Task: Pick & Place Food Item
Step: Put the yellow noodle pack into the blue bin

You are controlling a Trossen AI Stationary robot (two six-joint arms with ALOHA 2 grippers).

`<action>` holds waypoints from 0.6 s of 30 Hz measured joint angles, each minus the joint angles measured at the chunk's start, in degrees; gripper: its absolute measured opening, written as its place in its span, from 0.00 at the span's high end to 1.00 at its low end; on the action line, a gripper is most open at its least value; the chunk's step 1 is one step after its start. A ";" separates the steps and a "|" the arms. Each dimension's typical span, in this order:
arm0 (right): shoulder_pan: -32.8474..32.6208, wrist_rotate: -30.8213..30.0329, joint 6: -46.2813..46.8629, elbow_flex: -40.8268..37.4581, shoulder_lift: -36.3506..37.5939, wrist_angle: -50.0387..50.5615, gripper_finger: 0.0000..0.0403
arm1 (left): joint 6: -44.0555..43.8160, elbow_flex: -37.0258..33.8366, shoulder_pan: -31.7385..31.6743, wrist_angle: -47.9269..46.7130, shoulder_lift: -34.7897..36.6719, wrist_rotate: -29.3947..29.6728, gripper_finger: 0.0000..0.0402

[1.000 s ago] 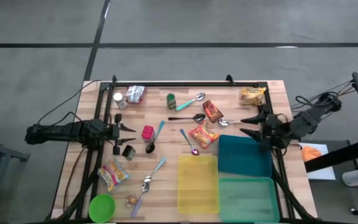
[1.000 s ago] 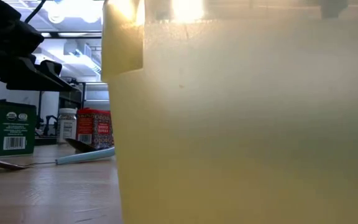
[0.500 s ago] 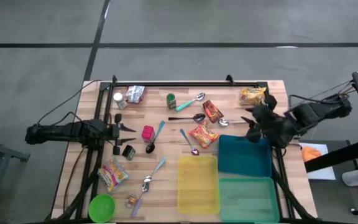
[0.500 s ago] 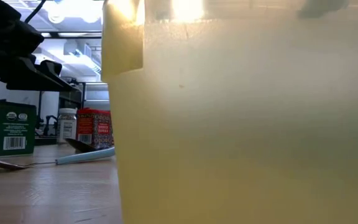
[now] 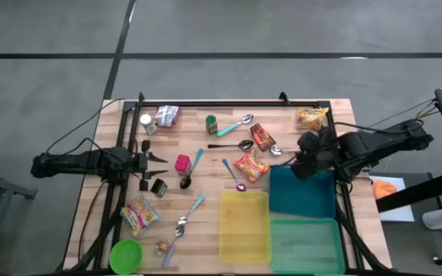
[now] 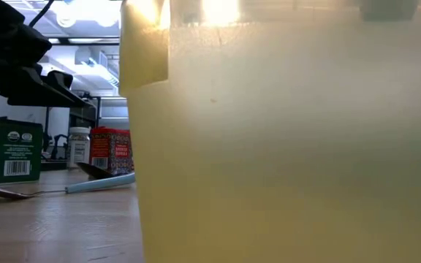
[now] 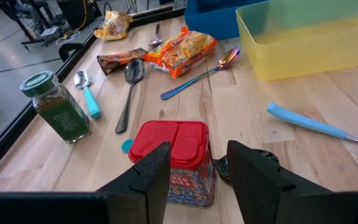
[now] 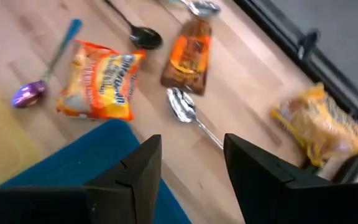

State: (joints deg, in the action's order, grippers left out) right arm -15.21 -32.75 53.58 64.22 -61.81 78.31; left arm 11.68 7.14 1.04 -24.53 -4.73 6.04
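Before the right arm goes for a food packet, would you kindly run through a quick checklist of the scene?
1. Right gripper empty, fingers apart: ok.
2. Orange noodle packet lying free on the table: ok.
3. Blue bin empty: ok.
4. Purple spoon clear of the packet: not ok, it lies right beside it.
5. Left gripper parked away, by the red box: ok.

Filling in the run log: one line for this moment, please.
left gripper: open, empty, at red tin | right gripper: open, empty, over blue bin edge, facing noodle packet
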 joint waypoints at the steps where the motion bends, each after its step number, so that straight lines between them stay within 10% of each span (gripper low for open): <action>1: 1.32 0.30 0.79 0.11 -0.72 0.50 0.57 | 0.00 0.00 0.00 -0.01 0.00 0.00 0.61; 10: 19.95 6.10 -3.04 0.21 -6.00 0.31 0.54 | 0.00 0.01 0.00 0.01 0.00 -0.01 0.61; 18: 38.08 7.73 -14.90 -0.87 -6.56 -3.86 0.31 | 0.00 0.00 -0.01 0.00 0.00 0.00 0.61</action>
State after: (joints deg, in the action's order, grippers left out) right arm 22.87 -25.02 38.68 63.35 -68.38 74.46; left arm 11.68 7.14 1.03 -24.53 -4.73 6.04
